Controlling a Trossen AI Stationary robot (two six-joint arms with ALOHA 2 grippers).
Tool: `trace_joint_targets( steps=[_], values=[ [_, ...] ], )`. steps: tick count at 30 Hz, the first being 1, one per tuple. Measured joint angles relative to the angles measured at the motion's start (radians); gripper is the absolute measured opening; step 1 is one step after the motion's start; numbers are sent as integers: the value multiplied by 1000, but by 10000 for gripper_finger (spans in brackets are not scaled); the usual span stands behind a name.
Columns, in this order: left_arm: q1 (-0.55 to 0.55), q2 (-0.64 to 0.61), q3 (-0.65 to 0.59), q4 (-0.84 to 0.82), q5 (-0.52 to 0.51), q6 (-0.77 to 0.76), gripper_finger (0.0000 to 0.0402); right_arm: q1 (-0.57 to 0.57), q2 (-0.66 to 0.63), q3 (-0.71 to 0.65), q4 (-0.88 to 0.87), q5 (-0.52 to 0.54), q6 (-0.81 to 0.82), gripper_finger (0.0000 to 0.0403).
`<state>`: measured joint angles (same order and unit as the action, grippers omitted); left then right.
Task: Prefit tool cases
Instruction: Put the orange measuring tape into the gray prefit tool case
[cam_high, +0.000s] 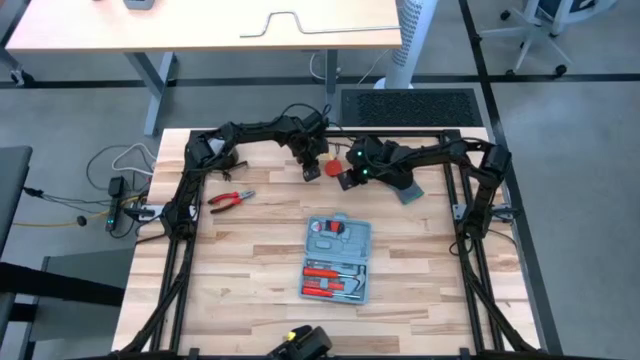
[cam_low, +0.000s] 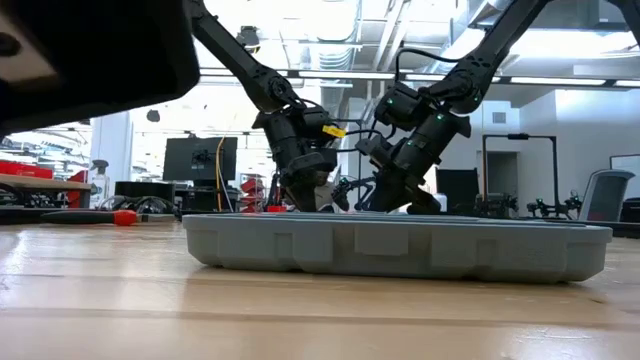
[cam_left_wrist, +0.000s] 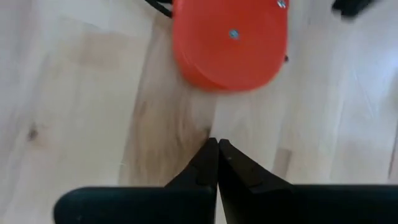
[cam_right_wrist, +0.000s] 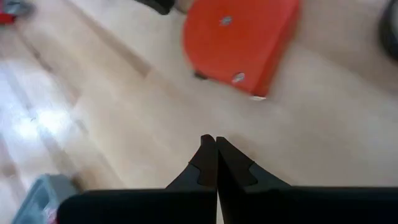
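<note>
The blue-grey tool case lies open and flat on the wooden table's middle, with red-handled tools in its recesses; it fills the foreground of the low view. A flat red object with rounded corners and two screws lies on the table beyond the case. My left gripper is shut just left of the red object, short of it. My right gripper is shut just right of the red object and also short of it. Neither holds anything.
Red-handled pliers lie on the table to the left. A grey flat piece lies under the right arm. A dark camera unit sits at the near edge. Bare wood surrounds the case.
</note>
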<state>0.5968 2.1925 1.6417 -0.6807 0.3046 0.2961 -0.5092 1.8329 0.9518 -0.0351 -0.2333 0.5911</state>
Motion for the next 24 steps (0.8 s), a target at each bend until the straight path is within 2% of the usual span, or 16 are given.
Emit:
trace_joint_targets(
  steps=[7, 12, 16, 19, 24],
  values=[
    [-1, -16, 0, -25, 5, 40, 0, -18, -99, -4, -18, 10, -17, 1],
    [-1, -60, 0, 19, 10, 52, 0, -50, -141, -20, -17, 42, -22, 1],
    [-4, -65, 0, 110, 94, 36, 2, -78, -126, -27, -38, 47, -23, 1],
    [-18, -65, 0, 123, 165, 81, 22, -80, -125, -27, -55, 46, -40, 1],
    [-37, -65, 0, 117, 172, 99, 96, -90, -125, -27, -52, 37, -47, 5]
  ],
)
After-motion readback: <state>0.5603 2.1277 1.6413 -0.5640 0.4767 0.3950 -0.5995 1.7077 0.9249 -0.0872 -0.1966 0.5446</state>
